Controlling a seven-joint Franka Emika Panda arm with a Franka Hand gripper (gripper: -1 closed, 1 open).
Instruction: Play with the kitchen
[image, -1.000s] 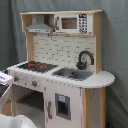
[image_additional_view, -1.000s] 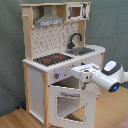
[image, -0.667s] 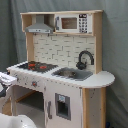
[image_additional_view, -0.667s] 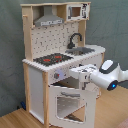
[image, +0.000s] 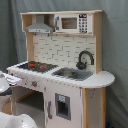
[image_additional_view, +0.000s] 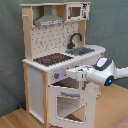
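Note:
The kitchen (image: 62, 65) (image_additional_view: 55, 60) is a tall white and light-wood toy unit. It has a black-red hob (image: 34, 65) (image_additional_view: 51, 59), a black faucet (image: 85, 58) (image_additional_view: 75, 39) over a sink (image: 74, 74), a grey hood (image_additional_view: 47, 20) and a small microwave (image: 73, 23). In the second exterior view the windowed oven door (image_additional_view: 70, 105) hangs open, tilted outward. My gripper (image_additional_view: 71, 74) reaches in from the second exterior view's right. It sits just in front of the knob panel (image_additional_view: 57, 75) under the hob. In the first exterior view only a part of the arm (image: 9, 81) shows at the left edge.
A grey-green curtain (image: 114, 45) hangs behind the kitchen. The unit stands on a wooden floor (image_additional_view: 15, 119). The white arm body with its blue ring (image_additional_view: 107, 76) hovers above the open oven door. A white rounded shape (image: 12, 121) fills the first exterior view's bottom left corner.
The arm has shifted only slightly in front of the knob panel. The oven door stays open as before.

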